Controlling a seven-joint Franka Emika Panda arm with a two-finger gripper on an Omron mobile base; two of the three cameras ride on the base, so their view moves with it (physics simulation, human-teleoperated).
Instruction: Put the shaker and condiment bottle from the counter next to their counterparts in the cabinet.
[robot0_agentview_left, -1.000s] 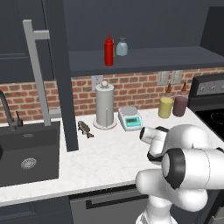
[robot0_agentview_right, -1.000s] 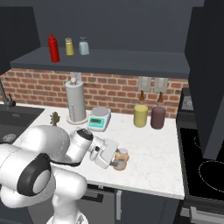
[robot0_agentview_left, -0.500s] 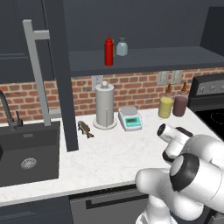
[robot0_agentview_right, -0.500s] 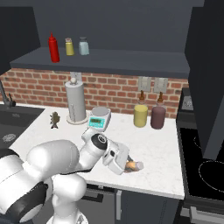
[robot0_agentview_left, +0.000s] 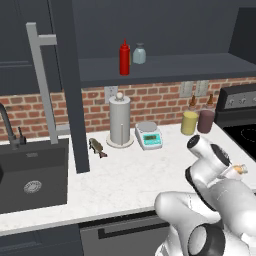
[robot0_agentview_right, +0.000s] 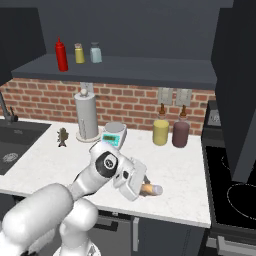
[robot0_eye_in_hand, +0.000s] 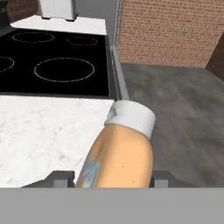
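Observation:
My gripper (robot0_eye_in_hand: 111, 177) is shut on the condiment bottle (robot0_eye_in_hand: 120, 155), an orange-tan bottle with a whitish cap that points away from the hand. From the right base the bottle (robot0_agentview_right: 150, 189) lies sideways in the gripper (robot0_agentview_right: 137, 186) just over the counter (robot0_agentview_right: 180, 175) near its front edge. The left base view has the gripper (robot0_agentview_left: 231, 172) and bottle tip (robot0_agentview_left: 240, 169) at the far right. The shaker (robot0_agentview_right: 95, 52), a pale blue-grey jar, stands on the cabinet shelf (robot0_agentview_right: 140, 67) near the red squeeze bottle (robot0_agentview_right: 61, 55), with a small yellow jar (robot0_agentview_right: 79, 53) between them.
At the back of the counter stand a paper towel holder (robot0_agentview_left: 120, 121), a small scale (robot0_agentview_left: 149, 135), a yellow bottle (robot0_agentview_left: 189, 122) and a maroon bottle (robot0_agentview_left: 205, 120). A black sink (robot0_agentview_left: 30, 175) lies left, a black stove (robot0_agentview_right: 235, 185) right. The open cabinet door (robot0_agentview_left: 70, 85) hangs over the counter.
The jaws closed on the condiment bottle. The arm then swung right and the hand rolled, tipping the bottle from upright to sideways.

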